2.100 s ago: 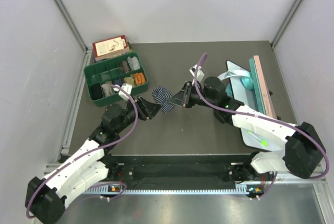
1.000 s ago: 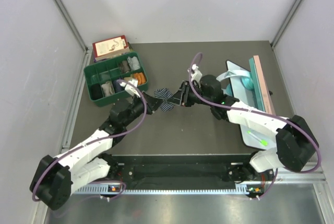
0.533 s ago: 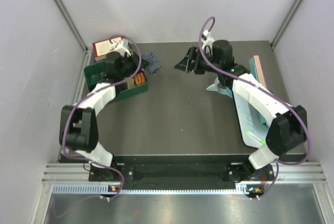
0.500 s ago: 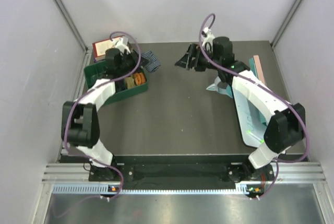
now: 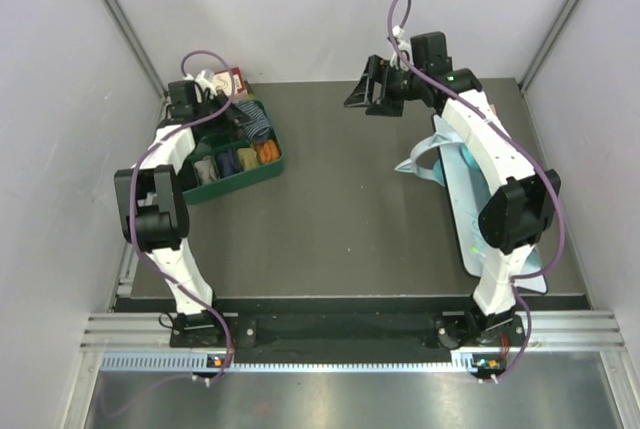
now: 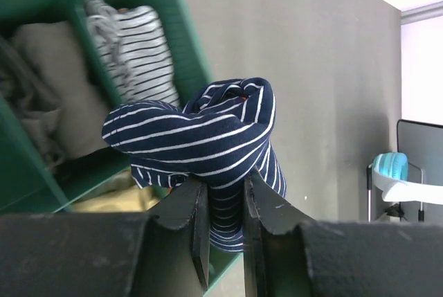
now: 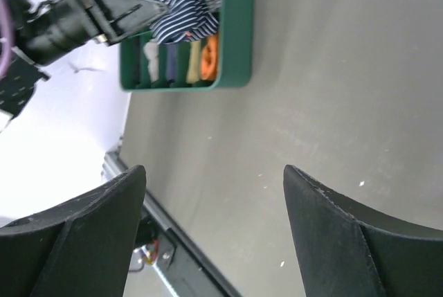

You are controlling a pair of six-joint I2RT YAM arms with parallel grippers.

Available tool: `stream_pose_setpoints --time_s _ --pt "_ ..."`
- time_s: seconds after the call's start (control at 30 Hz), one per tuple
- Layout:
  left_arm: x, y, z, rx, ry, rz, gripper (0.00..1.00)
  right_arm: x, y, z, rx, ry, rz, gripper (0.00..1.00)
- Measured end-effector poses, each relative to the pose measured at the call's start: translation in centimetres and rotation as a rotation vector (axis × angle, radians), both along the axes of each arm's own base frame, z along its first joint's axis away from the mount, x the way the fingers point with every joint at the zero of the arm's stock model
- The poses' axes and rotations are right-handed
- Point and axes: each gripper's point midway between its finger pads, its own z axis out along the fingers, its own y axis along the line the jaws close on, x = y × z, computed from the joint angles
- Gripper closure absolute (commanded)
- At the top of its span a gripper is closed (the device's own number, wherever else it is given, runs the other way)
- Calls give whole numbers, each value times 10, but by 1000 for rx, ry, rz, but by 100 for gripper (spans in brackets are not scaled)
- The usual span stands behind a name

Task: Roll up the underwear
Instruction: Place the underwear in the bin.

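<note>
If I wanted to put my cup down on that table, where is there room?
The dark table is bare across its middle and near edge, between the green bin and the pale blue items on the right. The far-left corner is crowded: bin, book, and the left gripper holding the striped underwear above it.

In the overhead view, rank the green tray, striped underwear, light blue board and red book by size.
1. light blue board, partly covered by the right arm
2. green tray
3. striped underwear and red book: unsure, the left arm hides much of the book
</note>
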Motion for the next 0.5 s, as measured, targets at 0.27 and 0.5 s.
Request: stream_pose_setpoints --time_s 0.27,0.5 --pt "-7 36 -12 24 45 42 100 -13 4 24 29 34 41 24" --pt "-8 75 -34 45 81 87 100 -11 9 13 41 101 49 25"
